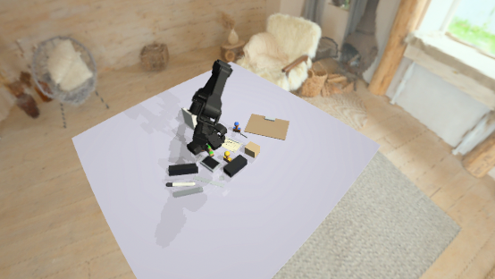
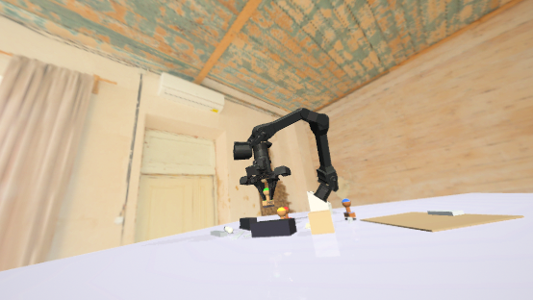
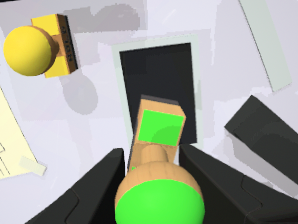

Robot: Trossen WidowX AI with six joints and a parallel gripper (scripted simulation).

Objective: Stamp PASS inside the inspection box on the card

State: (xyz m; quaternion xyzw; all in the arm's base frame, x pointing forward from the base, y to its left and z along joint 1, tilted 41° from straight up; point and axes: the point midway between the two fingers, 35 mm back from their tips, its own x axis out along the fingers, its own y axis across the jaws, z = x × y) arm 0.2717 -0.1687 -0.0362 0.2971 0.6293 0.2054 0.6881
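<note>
My gripper [image 2: 268,196] [image 3: 151,155] is shut on the green-topped wooden stamp [image 1: 210,151] [image 2: 267,194] [image 3: 160,202] and holds it upright above the bench; its lettering is too small to read. The black ink pad [image 1: 210,164] [image 3: 157,70] lies below and partly behind the stamp in the wrist view, with a gap between stamp and pad in height. The pale yellow card [image 1: 231,144] [image 3: 11,137] lies to the left in the wrist view, mostly out of that frame; its inspection box cannot be made out clearly. The stamp's inked face is hidden.
A yellow-topped stamp [image 1: 227,156] [image 2: 281,212] [image 3: 30,51] stands beside the pad. Black blocks [image 1: 183,169] [image 1: 235,165] flank the pad. A tan block [image 1: 252,149] [image 2: 320,221] stands near the card. A blue-topped stamp [image 1: 237,126] [image 2: 346,204], clipboard [image 1: 267,128] and marker [image 1: 183,184] lie farther off.
</note>
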